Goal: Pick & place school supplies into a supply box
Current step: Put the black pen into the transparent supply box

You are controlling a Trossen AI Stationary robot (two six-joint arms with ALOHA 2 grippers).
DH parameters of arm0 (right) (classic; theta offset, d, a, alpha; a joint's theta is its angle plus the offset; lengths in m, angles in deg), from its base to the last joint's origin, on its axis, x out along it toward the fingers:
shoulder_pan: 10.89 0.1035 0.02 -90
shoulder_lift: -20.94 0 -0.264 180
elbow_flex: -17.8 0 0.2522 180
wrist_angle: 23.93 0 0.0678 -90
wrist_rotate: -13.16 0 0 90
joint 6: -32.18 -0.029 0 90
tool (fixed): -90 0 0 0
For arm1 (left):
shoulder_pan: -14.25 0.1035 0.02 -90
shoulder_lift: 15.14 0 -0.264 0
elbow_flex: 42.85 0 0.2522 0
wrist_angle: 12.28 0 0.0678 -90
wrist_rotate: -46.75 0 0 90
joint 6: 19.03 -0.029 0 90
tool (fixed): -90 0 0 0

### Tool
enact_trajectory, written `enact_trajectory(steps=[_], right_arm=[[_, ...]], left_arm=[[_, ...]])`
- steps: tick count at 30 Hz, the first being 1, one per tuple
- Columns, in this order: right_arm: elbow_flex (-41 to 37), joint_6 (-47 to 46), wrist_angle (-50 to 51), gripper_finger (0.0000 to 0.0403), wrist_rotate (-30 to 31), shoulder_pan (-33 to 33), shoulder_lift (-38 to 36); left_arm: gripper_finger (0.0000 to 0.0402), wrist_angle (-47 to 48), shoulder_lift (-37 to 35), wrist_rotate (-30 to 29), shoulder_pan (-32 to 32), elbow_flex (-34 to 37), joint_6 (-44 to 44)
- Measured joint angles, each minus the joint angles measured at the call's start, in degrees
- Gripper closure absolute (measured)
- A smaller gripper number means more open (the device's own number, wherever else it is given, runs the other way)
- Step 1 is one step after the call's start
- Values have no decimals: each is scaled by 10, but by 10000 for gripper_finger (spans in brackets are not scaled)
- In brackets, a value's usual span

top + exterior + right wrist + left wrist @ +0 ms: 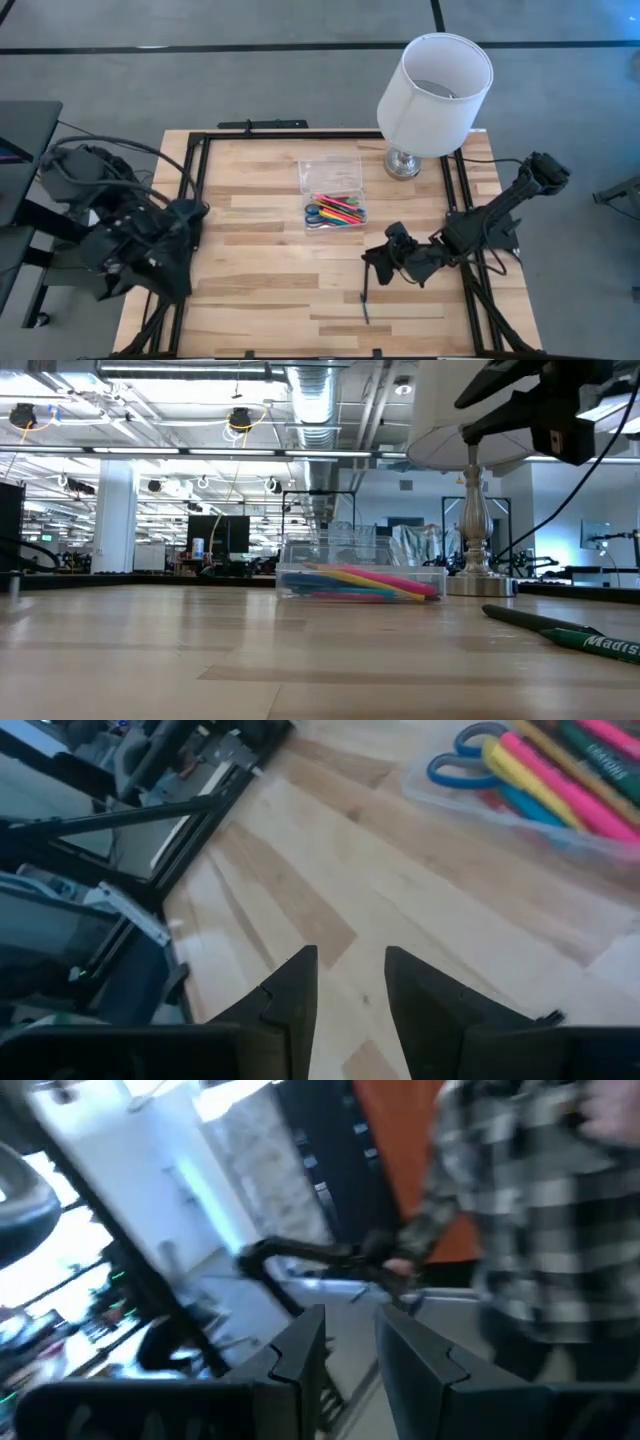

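Dark green pen (365, 307) on table, just below right jaws (372, 262), untouched

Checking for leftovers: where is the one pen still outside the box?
In the high view, the dark pen lies on the bare table, near the front edge, just below the right gripper, well short of the supply box.

White lampshade lamp (435, 85) on chrome base at the wooden worktop (260, 290) far corner, person in plaid sleeve (520, 1210) off the table's front side
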Motion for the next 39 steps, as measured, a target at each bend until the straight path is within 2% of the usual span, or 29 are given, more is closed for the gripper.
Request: enact_trajectory(steps=[4, 7, 11, 19, 23, 27, 29, 31, 35, 39], right_arm=[[0, 1, -12, 291, 0, 17, 0], [0, 0, -15, 291, 0, 29, 0], [0, 0, -20, 291, 0, 38, 0], [0, -22, -23, 291, 0, 38, 0], [0, -53, -20, 291, 1, 35, 0], [0, -101, 0, 291, 12, 26, 0], [0, -130, 16, 292, 11, 19, 0], [0, -154, 29, 295, 9, 12, 0], [0, -174, 39, 311, -17, -7, 0], [6, -159, 38, 333, -59, -30, 27]], left_arm=[[316, 20, 5, 70, 23, 2, 6], [316, 3, 3, 108, 44, 51, 7], [316, -97, -21, 165, 70, 170, 27], [316, -340, -121, 142, 152, 473, 151], [316, -454, -197, 57, 178, 628, 212], [316, -489, -272, -101, 189, 760, 255], [316, -492, -307, -184, 191, 807, 281], [316, -493, -336, -240, 190, 846, 305], [316, -489, -381, -297, 190, 905, 334], [316, -469, -406, -318, 190, 945, 354]])
